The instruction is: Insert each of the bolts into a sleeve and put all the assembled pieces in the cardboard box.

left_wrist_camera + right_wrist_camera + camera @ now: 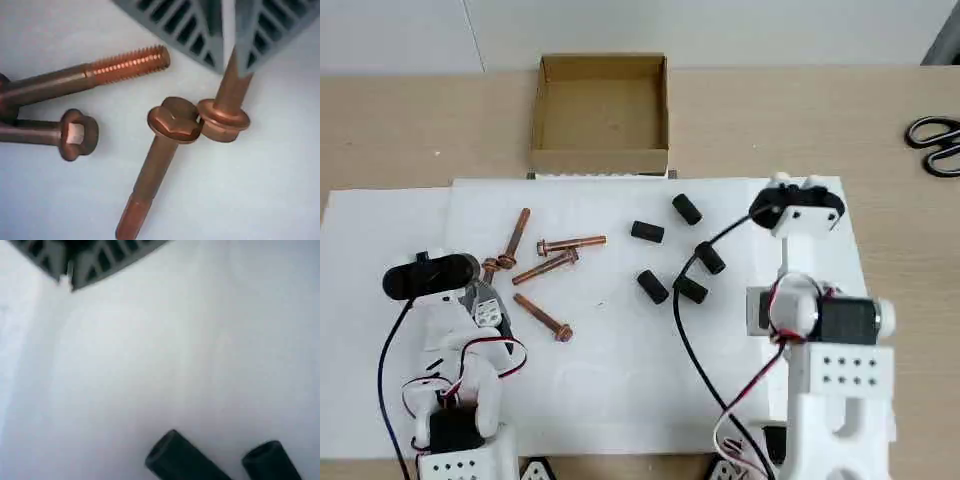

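Several copper bolts (545,267) lie on the left half of the white sheet (620,380). Several black sleeves (647,232) are scattered mid-right. The open cardboard box (605,110) stands behind the sheet with nothing in it. My left gripper (483,285) is low over the bolt cluster. In the left wrist view its grey fingers (200,35) are slightly parted over the shank of one bolt (227,100), whose head touches another bolt's head (175,120). My right gripper (67,270) hovers shut and holds nothing above bare sheet, with two sleeves (185,460) a short way off.
Black-handled scissors (935,145) lie on the wooden table at the far right. The right arm's black cable (685,340) trails across the sheet near the sleeves. Both arm bases stand at the near edge.
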You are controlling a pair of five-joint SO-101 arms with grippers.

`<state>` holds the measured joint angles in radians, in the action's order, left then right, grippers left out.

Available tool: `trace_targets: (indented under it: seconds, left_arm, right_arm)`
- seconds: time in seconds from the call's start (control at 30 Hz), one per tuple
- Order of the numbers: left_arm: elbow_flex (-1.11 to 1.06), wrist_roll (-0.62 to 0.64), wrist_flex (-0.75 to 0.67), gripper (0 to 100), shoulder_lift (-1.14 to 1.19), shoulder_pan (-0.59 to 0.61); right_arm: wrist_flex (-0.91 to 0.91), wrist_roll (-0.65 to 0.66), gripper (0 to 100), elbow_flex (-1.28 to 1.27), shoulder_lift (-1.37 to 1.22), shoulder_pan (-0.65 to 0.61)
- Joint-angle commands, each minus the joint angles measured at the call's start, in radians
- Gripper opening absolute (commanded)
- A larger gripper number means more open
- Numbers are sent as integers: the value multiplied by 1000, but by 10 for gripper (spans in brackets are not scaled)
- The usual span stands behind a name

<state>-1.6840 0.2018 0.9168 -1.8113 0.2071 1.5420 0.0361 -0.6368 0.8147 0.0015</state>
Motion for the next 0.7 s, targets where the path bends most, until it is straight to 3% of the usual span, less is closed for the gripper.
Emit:
trace_targets:
  seconds: [0.0, 0.1, 0.27, 0.43, 0.67]
  left_arm:
    - [4, -5, -25, 6, -8, 2]
    - [4, -23, -23, 8, -8, -18]
    - [7, -270, -21, 70, -8, -23]
    - [102, -316, 98, 179, -8, -26]
    - [217, -414, 245, 191, -5, -28]
  right_arm:
    - [12, 14, 4, 86, -51, 1]
    - [13, 35, 4, 124, -105, -2]
    - [85, 138, 4, 247, -311, 2]
    - [150, 216, 4, 459, -544, -1]
    - [160, 298, 5, 651, -722, -12]
